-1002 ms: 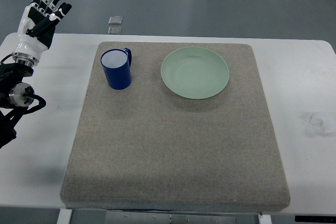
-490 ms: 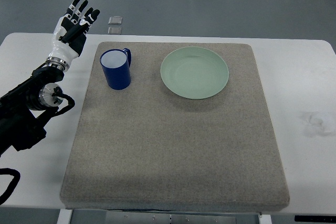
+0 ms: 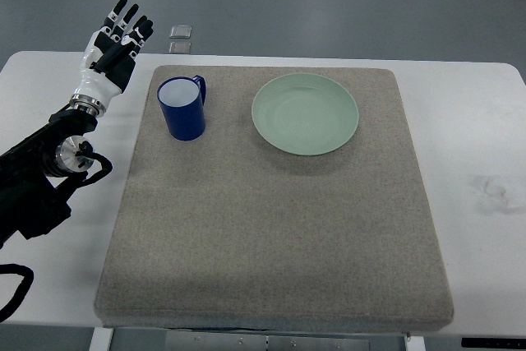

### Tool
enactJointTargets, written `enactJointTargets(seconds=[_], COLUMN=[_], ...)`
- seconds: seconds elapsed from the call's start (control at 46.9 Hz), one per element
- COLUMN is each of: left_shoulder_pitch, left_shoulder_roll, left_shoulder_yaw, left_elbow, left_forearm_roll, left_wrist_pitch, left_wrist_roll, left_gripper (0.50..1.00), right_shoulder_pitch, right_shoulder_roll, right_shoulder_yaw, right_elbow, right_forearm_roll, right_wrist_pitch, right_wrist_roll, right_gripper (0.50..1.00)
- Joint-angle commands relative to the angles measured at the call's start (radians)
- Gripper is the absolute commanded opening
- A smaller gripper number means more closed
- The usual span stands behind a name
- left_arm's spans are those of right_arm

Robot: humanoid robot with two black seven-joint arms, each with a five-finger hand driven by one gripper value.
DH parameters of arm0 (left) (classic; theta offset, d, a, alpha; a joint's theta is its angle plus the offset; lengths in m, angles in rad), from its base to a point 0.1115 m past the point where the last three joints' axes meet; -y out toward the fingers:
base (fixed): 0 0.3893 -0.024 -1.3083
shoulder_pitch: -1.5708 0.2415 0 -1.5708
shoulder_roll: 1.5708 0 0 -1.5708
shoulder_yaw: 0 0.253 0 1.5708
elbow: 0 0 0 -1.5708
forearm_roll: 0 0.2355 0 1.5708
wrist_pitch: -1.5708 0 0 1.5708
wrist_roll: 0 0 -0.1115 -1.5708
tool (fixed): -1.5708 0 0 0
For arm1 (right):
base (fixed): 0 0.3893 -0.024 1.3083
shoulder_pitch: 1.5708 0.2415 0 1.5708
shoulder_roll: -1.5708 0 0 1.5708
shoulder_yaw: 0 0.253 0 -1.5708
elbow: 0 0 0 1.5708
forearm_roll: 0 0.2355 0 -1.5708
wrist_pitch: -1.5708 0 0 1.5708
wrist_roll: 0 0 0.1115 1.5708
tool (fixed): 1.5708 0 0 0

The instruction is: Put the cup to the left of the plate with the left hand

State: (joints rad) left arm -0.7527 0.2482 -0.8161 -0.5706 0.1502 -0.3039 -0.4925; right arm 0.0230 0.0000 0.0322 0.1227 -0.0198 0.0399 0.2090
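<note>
A dark blue cup (image 3: 182, 109) with a white inside stands upright on the grey mat (image 3: 271, 228), its handle pointing to the back right. The pale green plate (image 3: 305, 113) lies to its right, a short gap between them. My left hand (image 3: 115, 41) is raised at the back left, over the white table beside the mat, a short way left of the cup and apart from it. Its fingers are spread straight and hold nothing. The left forearm (image 3: 49, 170) runs down to the picture's left edge.
The mat lies on a white table (image 3: 477, 121). Two small grey squares (image 3: 180, 38) sit on the floor behind the table. A faint smudge (image 3: 496, 191) marks the table at the right.
My left hand moved from the far left edge to the right, toward the cup, during the first half second, and has since drawn back slightly. Cup and plate have not moved.
</note>
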Motion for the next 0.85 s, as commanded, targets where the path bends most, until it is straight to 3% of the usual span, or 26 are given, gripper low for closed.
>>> enactJointTargets(seconds=[0.0, 0.832], left_shoulder_pitch=[0.0, -0.027], left_shoulder_roll=[0.0, -0.044], left_shoulder_yaw=[0.0, 0.003], left_elbow=[0.0, -0.002], left_forearm_roll=[0.0, 0.002], left_wrist_pitch=[0.0, 0.008], left_wrist_roll=[0.0, 0.0], left_gripper=[0.994, 0.994], right_shoulder_pitch=[0.0, 0.0], right_shoulder_roll=[0.0, 0.0], right_shoulder_yaw=[0.0, 0.0], right_elbow=[0.0, 0.002], right_forearm_roll=[0.0, 0.0], right_wrist_pitch=[0.0, 0.011], right_wrist_roll=[0.001, -0.002], right_gripper=[0.932, 0.932])
